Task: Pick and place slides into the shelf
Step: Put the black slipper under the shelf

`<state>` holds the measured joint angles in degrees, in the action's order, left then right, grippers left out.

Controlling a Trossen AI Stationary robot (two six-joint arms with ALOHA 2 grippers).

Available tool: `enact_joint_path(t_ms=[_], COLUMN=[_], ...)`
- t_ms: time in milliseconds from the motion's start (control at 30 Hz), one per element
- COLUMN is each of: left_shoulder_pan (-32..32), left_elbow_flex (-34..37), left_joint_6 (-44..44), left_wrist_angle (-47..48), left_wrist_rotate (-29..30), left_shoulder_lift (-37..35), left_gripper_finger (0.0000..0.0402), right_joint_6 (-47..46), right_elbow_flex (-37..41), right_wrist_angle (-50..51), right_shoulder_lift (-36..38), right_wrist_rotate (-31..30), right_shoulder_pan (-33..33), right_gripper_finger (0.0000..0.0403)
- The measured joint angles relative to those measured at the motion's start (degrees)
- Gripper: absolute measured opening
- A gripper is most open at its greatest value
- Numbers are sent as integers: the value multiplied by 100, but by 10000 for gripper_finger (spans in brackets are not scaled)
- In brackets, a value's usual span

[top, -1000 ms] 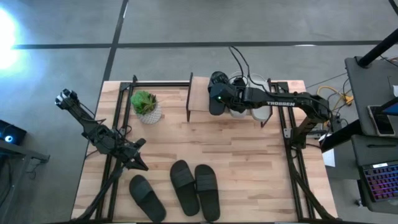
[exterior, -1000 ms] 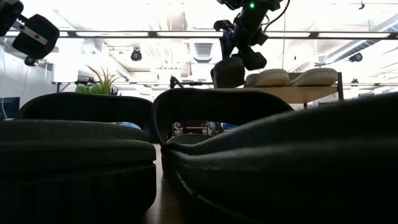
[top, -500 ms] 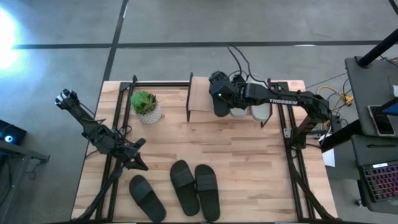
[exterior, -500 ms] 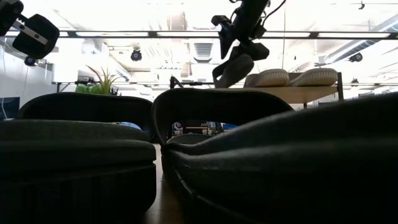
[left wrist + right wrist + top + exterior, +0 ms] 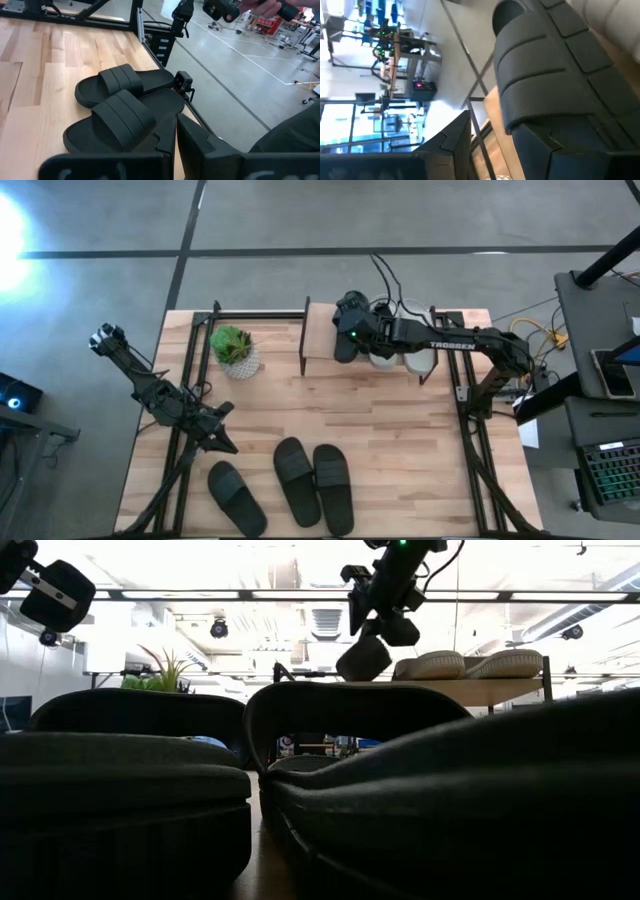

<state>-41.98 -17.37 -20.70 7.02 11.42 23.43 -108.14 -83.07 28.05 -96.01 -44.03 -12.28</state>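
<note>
On the table, left to right:

- Left gripper [image 5: 222, 443]: parked near the front-left edge, fingers pressed together, holding nothing; unmoved.
- Potted plant [image 5: 235, 350]: back left, beside the shelf.
- Three black slides [image 5: 283, 485]: flat at the front edge, awaiting pickup.
- Shelf [image 5: 322, 332]: at the back; two light grey slides [image 5: 405, 358] on its plank.
- Right gripper [image 5: 349, 332]: fingers pinching a black slide [image 5: 346, 345], level a moment ago, now tilted over the plank's free left part. Placement looks close; release pending.
</note>
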Motion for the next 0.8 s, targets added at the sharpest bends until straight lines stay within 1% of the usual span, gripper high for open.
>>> enact_joint_path(t_ms=[200,367,467,567,733,800], left_shoulder_pan=[2,0,0,0,0,1], left_elbow_flex=[0,0,0,0,0,0], left_joint_6=[-5,-68,-154,-154,-115,-100], left_wrist_angle=[3,210,397,440,403,404], left_wrist_rotate=[-2,-4,-9,-5,0,10], left_shoulder_lift=[-1,-26,-65,-114,-259,-331], left_gripper_finger=[2,2,2,2,2,2], right_joint_6=[-43,-203,-71,107,-450,-481], right_elbow_flex=[15,8,4,4,6,7], right_wrist_angle=[244,256,258,458,1262,1331], right_shoulder_lift=[-297,-430,-382,-275,-106,-34], right_wrist_rotate=[386,495,494,718,1018,1027], right_shoulder_pan=[-23,-23,-23,-26,26,67], right_gripper_finger=[130,130,130,130,130,130])
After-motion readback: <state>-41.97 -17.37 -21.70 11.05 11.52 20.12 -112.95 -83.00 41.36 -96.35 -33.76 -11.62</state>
